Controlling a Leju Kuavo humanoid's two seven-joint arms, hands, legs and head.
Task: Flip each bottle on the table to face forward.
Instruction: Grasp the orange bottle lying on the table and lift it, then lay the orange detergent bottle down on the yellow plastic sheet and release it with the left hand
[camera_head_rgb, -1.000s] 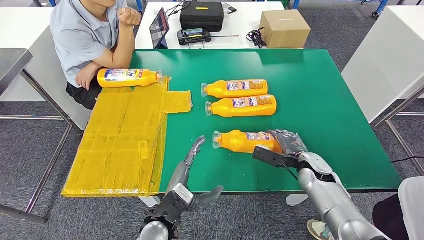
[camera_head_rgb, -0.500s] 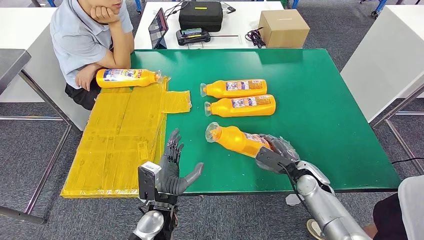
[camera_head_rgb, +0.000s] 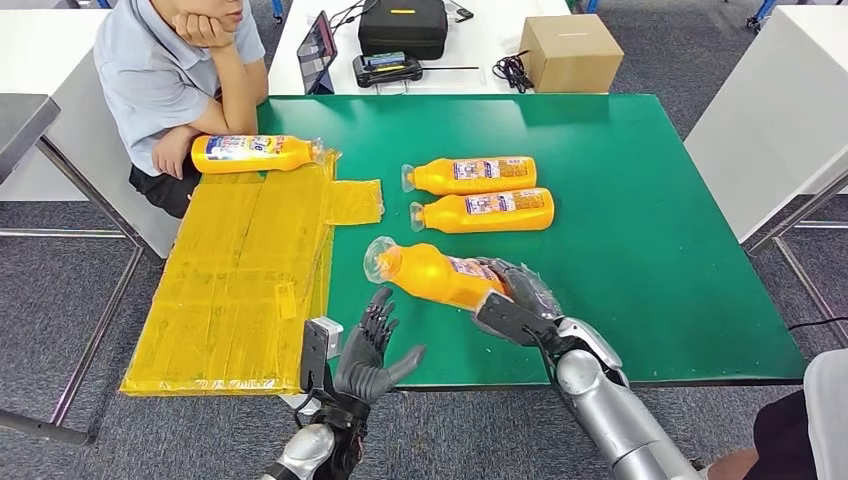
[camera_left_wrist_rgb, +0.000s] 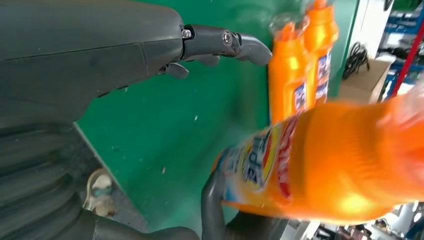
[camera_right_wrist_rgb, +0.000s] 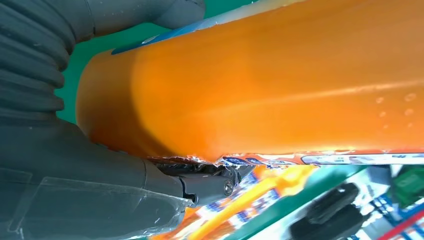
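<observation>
lifted since before, orange bottle (camera_head_rgb: 432, 276) gripped by right hand (camera_head_rgb: 513, 303) (cap tilted up); left hand (camera_head_rgb: 368, 353) spread, empty.

A green tabletop (camera_head_rgb: 640, 230) filled the centre of the frame. Just below centre, the right hand (camera_head_rgb: 515, 300) gripped the base of an orange bottle (camera_head_rgb: 425, 272), which tilted up and to the left. At lower left, the left hand (camera_head_rgb: 368, 352) was empty, fingers (camera_head_rgb: 378, 315) spread. Two more orange bottles (camera_head_rgb: 475, 193) lay side by side at centre.
</observation>
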